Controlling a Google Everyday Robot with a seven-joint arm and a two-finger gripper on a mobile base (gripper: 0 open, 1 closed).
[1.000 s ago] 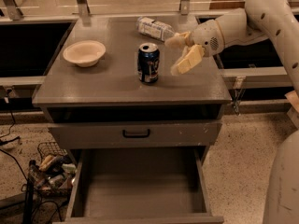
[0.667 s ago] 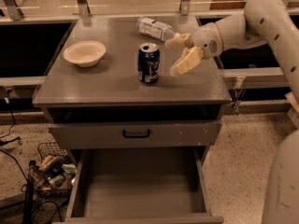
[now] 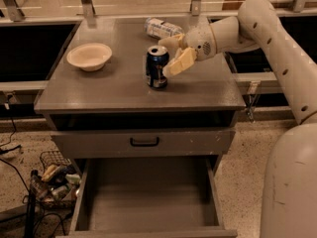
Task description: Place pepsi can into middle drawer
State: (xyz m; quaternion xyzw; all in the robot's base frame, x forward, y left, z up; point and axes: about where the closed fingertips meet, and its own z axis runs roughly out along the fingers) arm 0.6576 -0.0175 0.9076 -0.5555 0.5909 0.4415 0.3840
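Note:
The pepsi can [image 3: 157, 67], dark blue with a silver top, stands upright near the middle of the grey cabinet top [image 3: 114, 90]. My gripper [image 3: 174, 52] is just to the right of the can at its height. It is open, with one cream finger [image 3: 181, 62] close beside the can's right side and the other behind the can's top right. It holds nothing. The middle drawer [image 3: 148, 197] is pulled out below, an open grey box with a bare floor and low side walls.
A cream bowl [image 3: 89, 56] sits at the left of the cabinet top. A clear plastic water bottle [image 3: 161, 28] lies at the back, behind the gripper. A closed drawer front with a black handle [image 3: 144, 142] is above the open drawer. A wire basket of clutter [image 3: 54, 180] stands on the floor at the left.
My gripper has moved left, closing the gap to the can's right side. The can, bowl and bottle have not moved.

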